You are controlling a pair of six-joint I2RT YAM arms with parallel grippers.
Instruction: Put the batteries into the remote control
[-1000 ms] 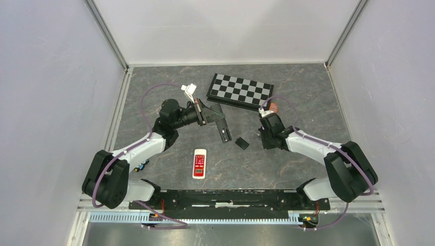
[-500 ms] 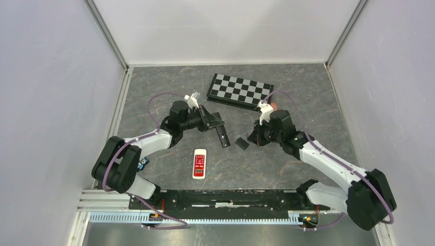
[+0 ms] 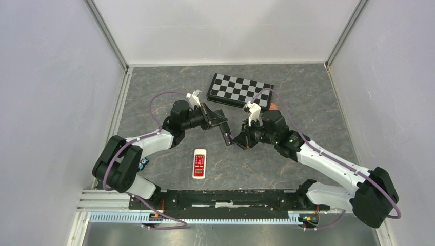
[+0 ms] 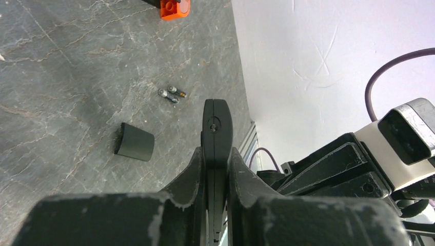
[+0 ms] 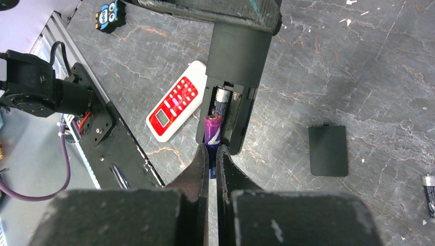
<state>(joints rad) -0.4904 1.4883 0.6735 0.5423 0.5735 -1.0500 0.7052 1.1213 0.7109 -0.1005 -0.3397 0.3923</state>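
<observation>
My left gripper (image 4: pixel 216 151) is shut on the black remote control (image 4: pixel 216 125), which shows edge-on between its fingers. From above, that remote (image 3: pixel 222 130) slants down to the right from the left gripper (image 3: pixel 212 119). Its back faces my right wrist camera and the battery compartment (image 5: pixel 225 110) is uncovered, with one cell (image 5: pixel 221 96) lying inside. My right gripper (image 5: pixel 212 147) is shut on a purple battery (image 5: pixel 213 128), whose tip is at the compartment's open end. Loose batteries (image 4: pixel 172 94) lie on the table, and one of them shows at the frame edge.
The black battery cover (image 5: pixel 328 150) lies flat on the table right of the remote. A white and red remote (image 3: pixel 199 163) lies near the front, a chessboard (image 3: pixel 240 90) at the back. A small owl figure (image 5: pixel 110 15) sits by the rail.
My right arm has swung left with the battery, from beside the cover to the held remote's lower end. The left arm moved down, and is still moving.
</observation>
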